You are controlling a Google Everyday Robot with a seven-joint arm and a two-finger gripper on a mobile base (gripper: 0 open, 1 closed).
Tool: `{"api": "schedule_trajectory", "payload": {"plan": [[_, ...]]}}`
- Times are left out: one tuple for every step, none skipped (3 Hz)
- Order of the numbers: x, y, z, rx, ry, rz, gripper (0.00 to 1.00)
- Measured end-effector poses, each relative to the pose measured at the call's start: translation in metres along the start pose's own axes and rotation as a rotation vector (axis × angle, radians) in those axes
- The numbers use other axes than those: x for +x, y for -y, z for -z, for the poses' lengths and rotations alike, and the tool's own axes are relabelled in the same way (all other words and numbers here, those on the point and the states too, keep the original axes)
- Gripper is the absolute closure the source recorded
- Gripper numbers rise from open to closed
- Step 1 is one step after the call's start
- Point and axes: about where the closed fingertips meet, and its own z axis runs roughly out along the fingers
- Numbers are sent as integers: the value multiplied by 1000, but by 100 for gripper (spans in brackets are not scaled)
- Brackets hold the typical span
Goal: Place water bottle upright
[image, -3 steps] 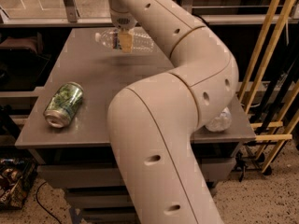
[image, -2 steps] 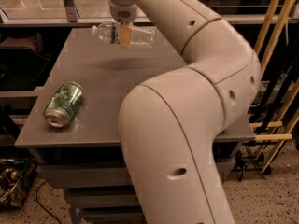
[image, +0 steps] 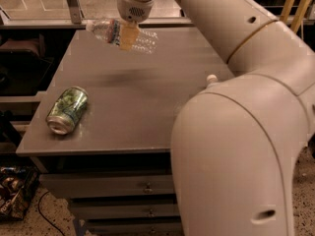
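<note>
The water bottle is a slim clear ribbed bottle with a white cap at its left end. It hangs nearly level, cap end slightly higher, in the air above the far part of the grey table. My gripper comes down from the top of the view and is shut on the bottle's middle, its tan finger across the label band. My big white arm fills the right side and hides the table's right part.
A green drink can lies on its side near the table's front left edge. A white cap of another bottle peeks out beside my arm. Drawers sit under the tabletop. A railing runs behind the table.
My gripper has carried the water bottle further up and slightly left. The can has not moved.
</note>
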Motion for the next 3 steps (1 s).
{"api": "schedule_trajectory", "payload": {"plan": [[-20, -19, 5, -29, 161, 42, 100], [-39, -31, 8, -40, 307, 63, 100], [-45, -34, 9, -45, 337, 66, 100]]}}
